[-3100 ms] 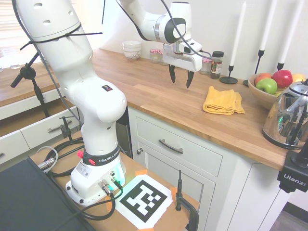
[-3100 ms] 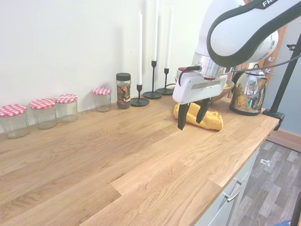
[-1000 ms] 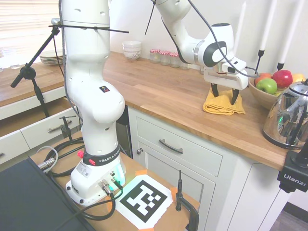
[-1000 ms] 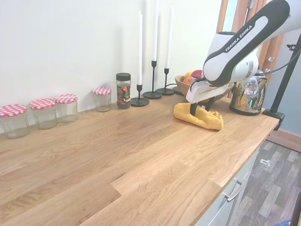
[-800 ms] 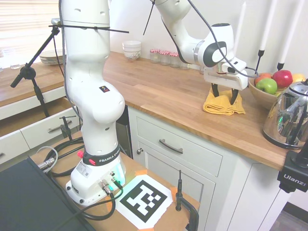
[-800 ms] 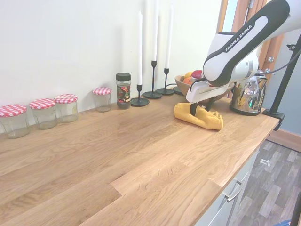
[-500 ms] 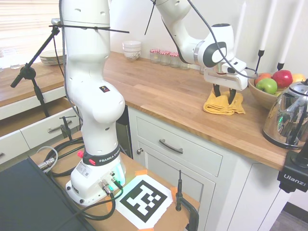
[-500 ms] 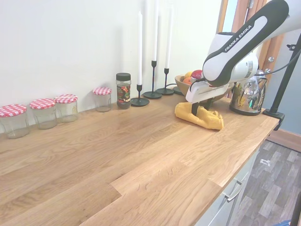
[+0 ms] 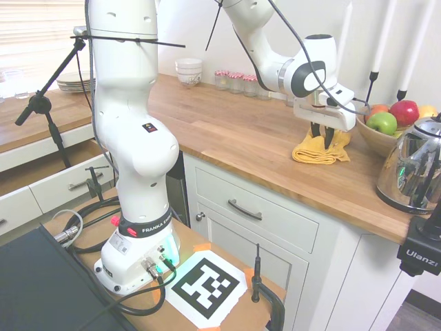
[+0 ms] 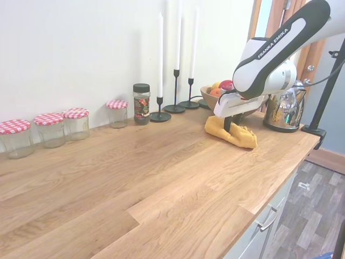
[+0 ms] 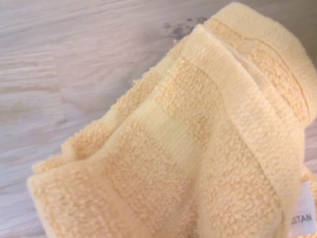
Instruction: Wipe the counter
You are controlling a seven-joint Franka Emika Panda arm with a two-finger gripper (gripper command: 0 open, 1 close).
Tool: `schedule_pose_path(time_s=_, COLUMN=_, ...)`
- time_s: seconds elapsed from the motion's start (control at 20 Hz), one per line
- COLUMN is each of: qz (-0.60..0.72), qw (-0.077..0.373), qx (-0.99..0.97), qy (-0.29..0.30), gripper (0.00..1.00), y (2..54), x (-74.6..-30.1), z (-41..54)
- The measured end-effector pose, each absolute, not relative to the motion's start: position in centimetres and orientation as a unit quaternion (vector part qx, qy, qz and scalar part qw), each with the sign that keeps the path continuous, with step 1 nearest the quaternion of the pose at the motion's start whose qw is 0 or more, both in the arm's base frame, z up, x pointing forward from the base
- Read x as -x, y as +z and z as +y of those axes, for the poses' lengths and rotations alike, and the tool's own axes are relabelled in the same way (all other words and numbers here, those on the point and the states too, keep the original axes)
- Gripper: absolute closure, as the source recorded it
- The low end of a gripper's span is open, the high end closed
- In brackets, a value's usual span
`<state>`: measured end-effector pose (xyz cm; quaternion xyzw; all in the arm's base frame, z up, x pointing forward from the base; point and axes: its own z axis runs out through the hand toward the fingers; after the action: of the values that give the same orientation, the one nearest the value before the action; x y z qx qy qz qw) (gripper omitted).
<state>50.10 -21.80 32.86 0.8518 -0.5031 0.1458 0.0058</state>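
Counter [image 9: 234, 138]: long butcher-block top over white panelled cabinets and drawers with dark bar handles; it runs the length of both exterior views, and most of its wood is bare.
Arm: reaches over the counter's far end; compared with three seconds ago, when it hung above the open wood well short of the cloth, it now stands right over the cloth.
Kettle [image 9: 413, 169]: shiny metal, near the counter's front edge, beyond the cloth.
Fruit bowl [image 9: 377, 134]: wooden, holding apples, just behind the cloth and partly hidden by the arm in the second exterior view.
Cloth [image 10: 233, 133]: yellow towel, bunched on the counter; earlier it lay flat and folded, half a second ago it began to gather, and now it lies folded and slightly gathered. The wrist view shows its terry ribs and a white label [image 11: 300, 217].
Gripper [image 9: 322, 138]: jaws partly closed, fingertips down at the cloth; a second ago they straddled it wider apart.
Candlesticks [image 10: 175, 108]: three black holders with tall white candles, against the wall.
Spice jar [image 10: 142, 104]: dark-lidded, beside the candlesticks.
Checked-lid jars [image 10: 49, 129]: glass, in a row along the wall, well apart from the cloth.
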Motion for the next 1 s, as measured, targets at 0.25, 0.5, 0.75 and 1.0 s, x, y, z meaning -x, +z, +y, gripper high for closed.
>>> schedule_pose_path(time_s=0.25, qz=-0.508, qw=0.002, qx=-0.849, qy=0.145, gripper=1.0, y=32.9, x=-50.0, z=-22.1)
schedule_pose_path(time_s=0.5, qz=-0.51, qw=-0.002, qx=-0.848, qy=0.145, gripper=1.0, y=32.9, x=-49.9, z=-22.2)
schedule_pose_path(time_s=0.75, qz=-0.498, qw=0.002, qx=-0.855, qy=0.145, gripper=1.0, y=32.9, x=-50.3, z=-21.3)
schedule_pose_path(time_s=1.0, qz=-0.473, qw=0.004, qx=-0.869, qy=0.148, gripper=1.0, y=32.9, x=-51.9, z=-17.2)
